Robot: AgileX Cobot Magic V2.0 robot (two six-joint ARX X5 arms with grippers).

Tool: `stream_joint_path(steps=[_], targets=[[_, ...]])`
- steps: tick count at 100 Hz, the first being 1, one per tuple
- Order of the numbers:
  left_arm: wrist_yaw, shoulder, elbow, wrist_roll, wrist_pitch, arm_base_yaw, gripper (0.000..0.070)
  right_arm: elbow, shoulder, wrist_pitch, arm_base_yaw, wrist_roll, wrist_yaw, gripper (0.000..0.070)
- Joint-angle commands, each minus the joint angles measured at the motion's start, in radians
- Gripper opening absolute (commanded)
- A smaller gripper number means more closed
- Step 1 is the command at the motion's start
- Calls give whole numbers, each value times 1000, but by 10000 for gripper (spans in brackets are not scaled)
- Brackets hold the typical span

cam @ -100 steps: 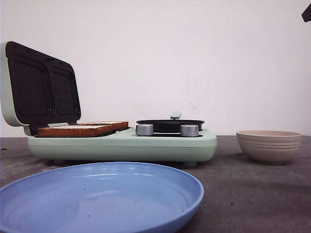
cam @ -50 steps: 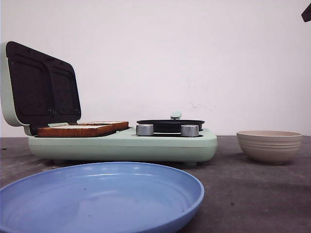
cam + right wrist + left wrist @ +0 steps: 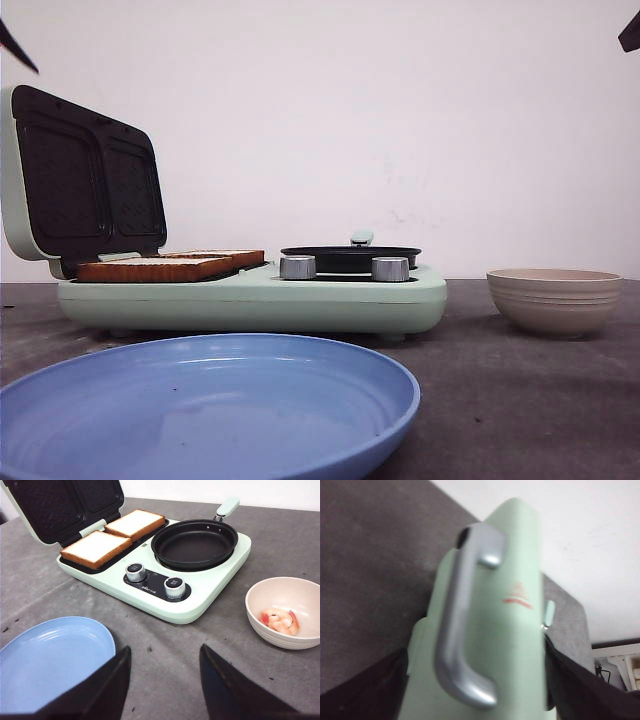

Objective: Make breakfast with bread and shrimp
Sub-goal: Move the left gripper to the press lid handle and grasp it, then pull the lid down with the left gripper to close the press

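Two slices of bread [image 3: 97, 548] [image 3: 135, 523] lie side by side on the lower grill plate of the mint green breakfast maker [image 3: 250, 298]; the front view shows the bread [image 3: 150, 268] edge-on. Pink shrimp [image 3: 280, 621] sit in the beige bowl [image 3: 300, 597]. The left gripper [image 3: 475, 645] is open just above the raised lid [image 3: 515, 625], whose silver handle [image 3: 462, 630] shows between its fingers. The right gripper [image 3: 165, 647] is open above bare table in front of the maker, holding nothing.
A black frying pan [image 3: 195, 542] sits on the maker's right half, behind two silver knobs [image 3: 136, 572]. A large blue plate [image 3: 200, 410] lies at the front left. The bowl [image 3: 555, 300] stands to the right of the maker. A white wall closes the back.
A dark tip of the left gripper has come into the front view's top left corner, above the lid. Bread, pan, bowl and plate have not moved.
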Motion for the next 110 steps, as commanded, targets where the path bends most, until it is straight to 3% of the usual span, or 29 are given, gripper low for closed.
stream_joint_path(steps=[1,26,43,87,94,102,110], targets=[[10,23,16,31,26,4,482,2,4,9,4,-6,0,266],[13,98,16,42,103,4,482,2,4,9,4,-5,0,266],[85,150,16,43,145,2,483,2,4,9,4,-5,1,266],[143,183,16,43,182,-3,471,2,4,8,4,-5,1,266],[149,183,16,44,182,-5,451,2,4,8,4,-5,1,266],[168,183,16,45,188,-6,350,2,4,8,4,-5,1,266],[187,183,16,44,193,-6,297,2,4,8,4,-5,1,266]])
